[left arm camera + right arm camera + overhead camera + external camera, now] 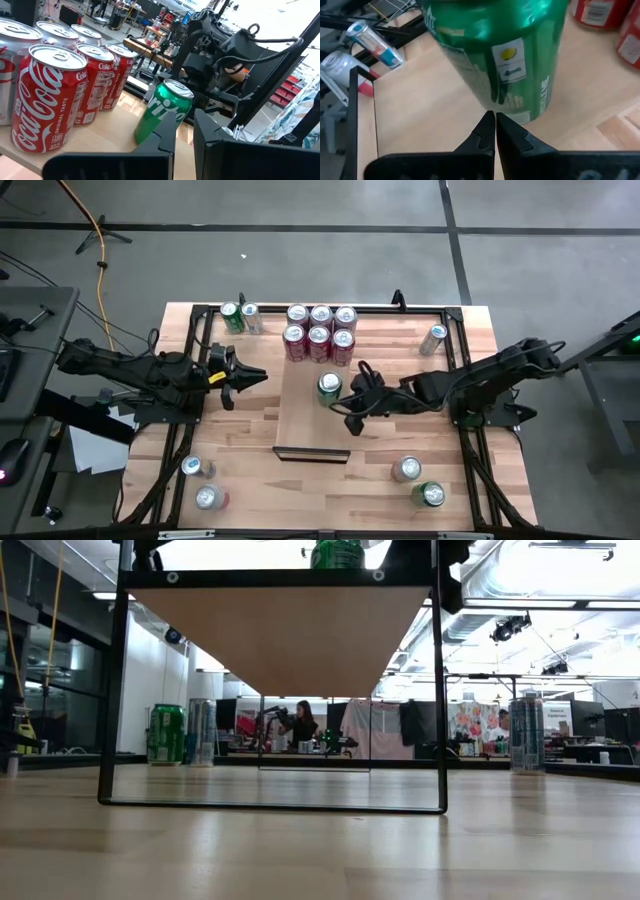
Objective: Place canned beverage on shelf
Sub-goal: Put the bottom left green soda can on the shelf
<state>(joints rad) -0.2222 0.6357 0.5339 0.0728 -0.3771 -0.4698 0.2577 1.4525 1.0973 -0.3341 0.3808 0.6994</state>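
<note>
A green Sprite can (329,387) stands upright on the pale wooden shelf (300,420), a board raised on a black frame; the low view shows the can's top (337,552) above the board (280,635). My right gripper (346,393) is shut, on the can's right side; in its wrist view the shut tips (492,116) stand right at the can's lower side wall (495,55). My left gripper (262,377) is slightly open and empty, left of the shelf, pointing at the can (162,115). My right gripper comes slanting down from the table's right side, with its shut fingertips (485,125) at the can's lower side wall (520,112). I cannot tell whether they touch it. The can stands with its base on the shelf.
Several red Coke cans (319,330) stand at the shelf's far end. A green can (232,317) and a silver can (250,318) stand far left, another (433,338) far right, with pairs near left (200,483) and near right (420,482). A person (300,720) sits beyond the table.
</note>
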